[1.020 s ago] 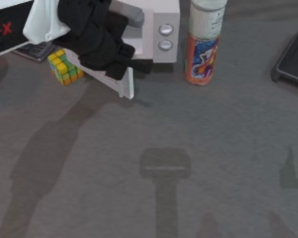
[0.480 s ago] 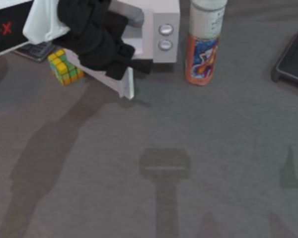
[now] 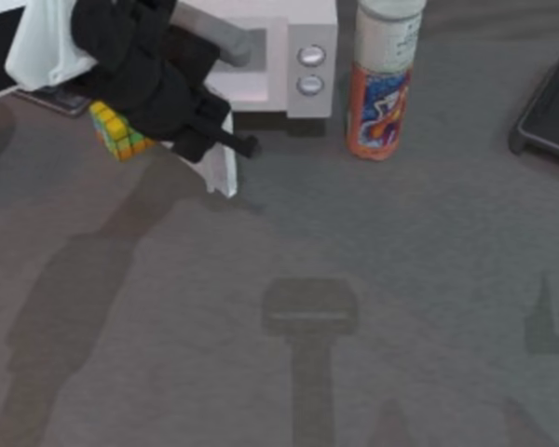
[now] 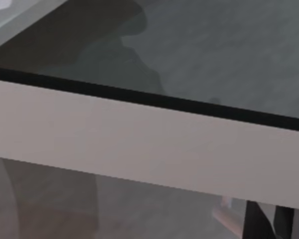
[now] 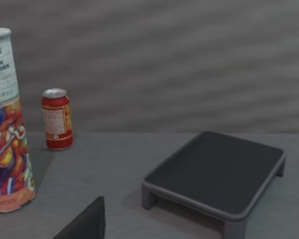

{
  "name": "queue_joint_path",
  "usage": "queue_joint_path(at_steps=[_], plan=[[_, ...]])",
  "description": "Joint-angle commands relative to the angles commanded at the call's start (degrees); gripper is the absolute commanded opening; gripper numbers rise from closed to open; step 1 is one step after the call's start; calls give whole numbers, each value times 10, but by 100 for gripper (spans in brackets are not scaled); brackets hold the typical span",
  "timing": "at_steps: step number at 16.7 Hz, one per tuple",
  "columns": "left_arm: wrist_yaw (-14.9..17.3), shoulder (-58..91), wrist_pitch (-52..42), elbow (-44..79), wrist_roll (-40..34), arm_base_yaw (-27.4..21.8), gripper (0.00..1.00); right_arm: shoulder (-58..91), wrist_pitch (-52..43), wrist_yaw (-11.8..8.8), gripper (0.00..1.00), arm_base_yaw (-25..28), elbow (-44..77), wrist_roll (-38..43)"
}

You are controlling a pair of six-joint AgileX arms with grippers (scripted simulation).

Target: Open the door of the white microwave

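The microwave (image 3: 279, 56) stands at the table's far edge, left of centre. Its door (image 3: 222, 168) is swung well out toward the front-left, and the cavity shows. The left gripper (image 3: 225, 140) sits at the door's free edge; whether its fingers clasp the panel or only press on it cannot be told. The left wrist view shows the door's white edge (image 4: 139, 134) up close, with the table and dark fingertips below it.

Judgement: the opening is largely done. To finish well, follow the hinge arc with a light pull, so the small box is not dragged off its place.

Obstacles: a coloured cube (image 3: 119, 130) lies just beside the door's outer face, in the swing path. A bottle (image 3: 384, 84) stands right of the microwave, a can (image 5: 56, 118) beyond it and a dark tray (image 3: 548, 110) far right, all clear of the door. The right arm is parked out of the top view.
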Motion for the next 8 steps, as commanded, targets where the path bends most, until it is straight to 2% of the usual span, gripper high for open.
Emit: queue_joint_path(at_steps=[8], plan=[[3, -3, 2, -1, 4, 1, 0, 0, 0, 0, 100, 0, 0, 0]])
